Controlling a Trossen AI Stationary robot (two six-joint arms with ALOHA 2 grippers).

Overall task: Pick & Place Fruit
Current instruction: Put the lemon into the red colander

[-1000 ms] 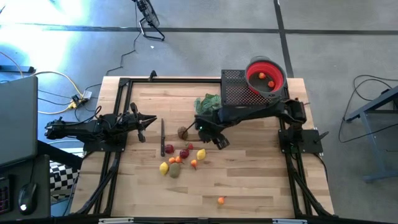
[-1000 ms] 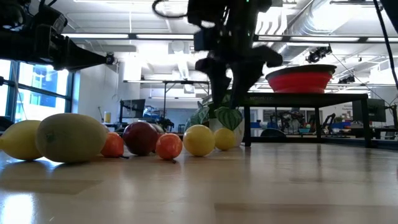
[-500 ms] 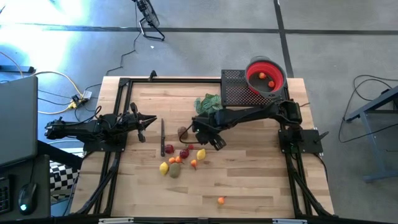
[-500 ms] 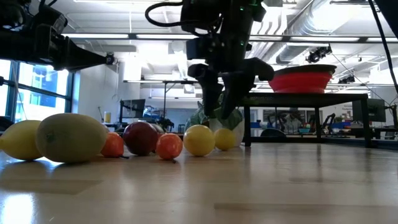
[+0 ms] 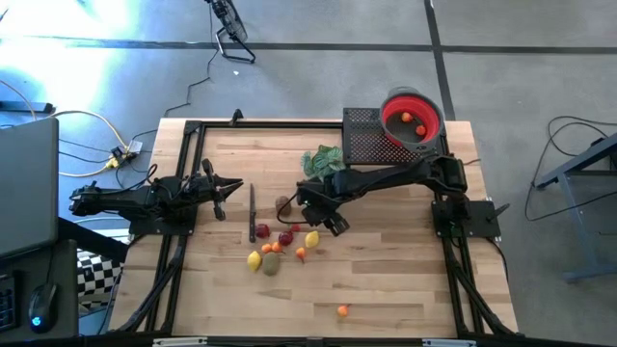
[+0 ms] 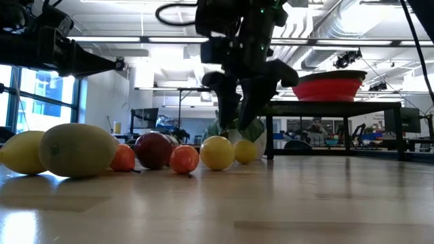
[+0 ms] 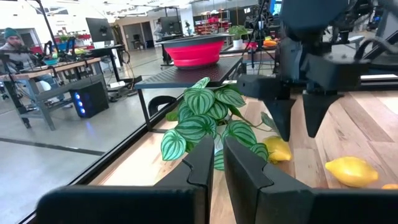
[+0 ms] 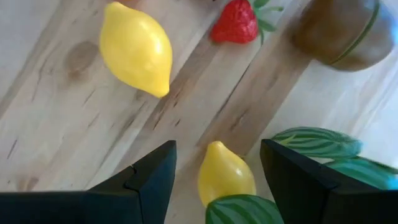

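Left gripper (image 5: 233, 187): parked out at 9 o'clock on the desk (image 5: 405, 280), pinched shut on nothing, just waiting.

Next over, the fruit (image 5: 275, 246): mostly bunched a bit toward 6 o'clock of centre. Lemon (image 5: 254, 259) and a brown-green piece (image 5: 271, 263) at the near edge of the bunch, small red and orange bits in the middle, another lemon (image 5: 311, 239) on the 3 o'clock side. Brown piece (image 5: 283, 204) a little off toward 12. Lone orange piece (image 5: 342, 310) well apart, down at 6.

Right gripper (image 5: 326, 220): hanging over the 3 o'clock end of the bunch, jaws apart and empty. From its wrist view, lined up over a small lemon (image 8: 225, 177) tucked right beside the leafy sprig (image 5: 323, 159), with a strawberry (image 8: 239, 25) farther off.

Handling guess: toy fruit, so probably light, hard and glossy, nothing to bruise. Slick rounded shell though, likely to squirt sideways or roll if pinched off-centre. Best bet: grab across the fat middle of the lemon, not the pointy ends, and squeeze gently. Worth watching for a leaf caught in the pinch too.

Far over at 1 o'clock, red bowl (image 5: 412, 93) up on a black stand, with two small pieces already inside.
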